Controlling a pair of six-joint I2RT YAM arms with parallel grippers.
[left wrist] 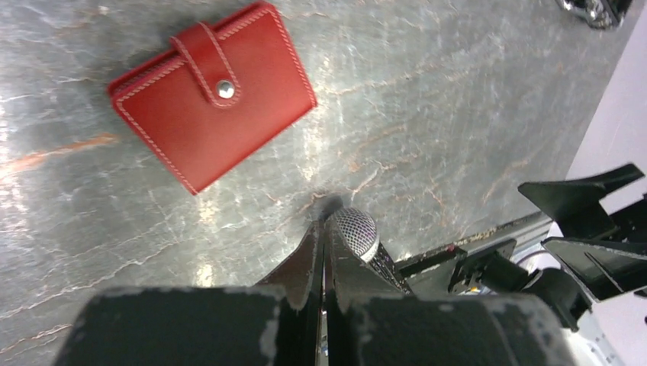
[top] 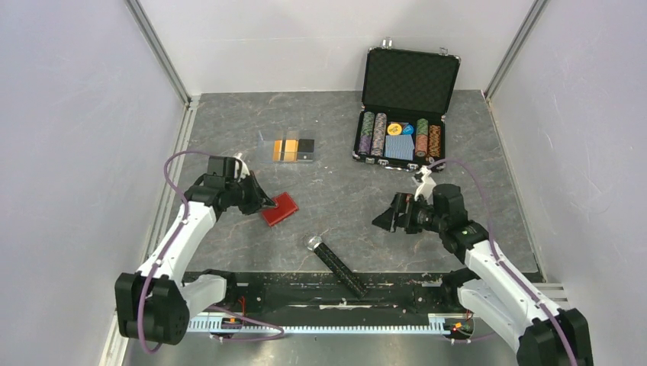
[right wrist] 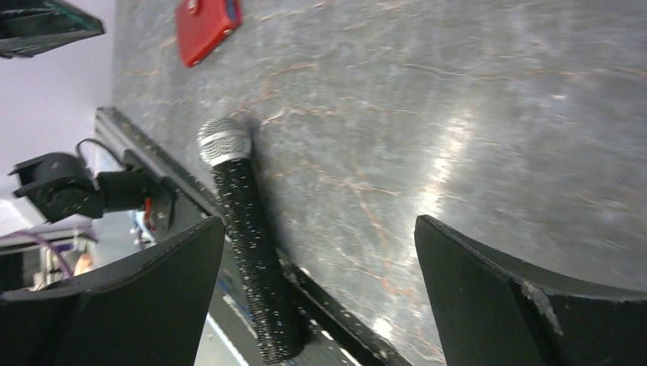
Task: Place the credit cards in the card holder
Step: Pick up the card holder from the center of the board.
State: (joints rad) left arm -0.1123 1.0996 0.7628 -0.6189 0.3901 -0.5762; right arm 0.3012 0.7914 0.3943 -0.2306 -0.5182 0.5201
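Wallet (left wrist: 244, 114), red, lies closed with its tab (left wrist: 200, 49) snapped, on the table (top: 343, 191) just beside the left gripper (left wrist: 322, 232), whose jaws are pressed together on nothing, the right gripper (top: 387, 213) gaping empty, the cards (top: 286, 149) well apart behind; best pin the wallet while prising the tab.

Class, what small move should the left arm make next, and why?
Probably ease the shut left end effector toward the card holder to work its snapped tab open: it lies closed, untouched, so the credit cards cannot go in.
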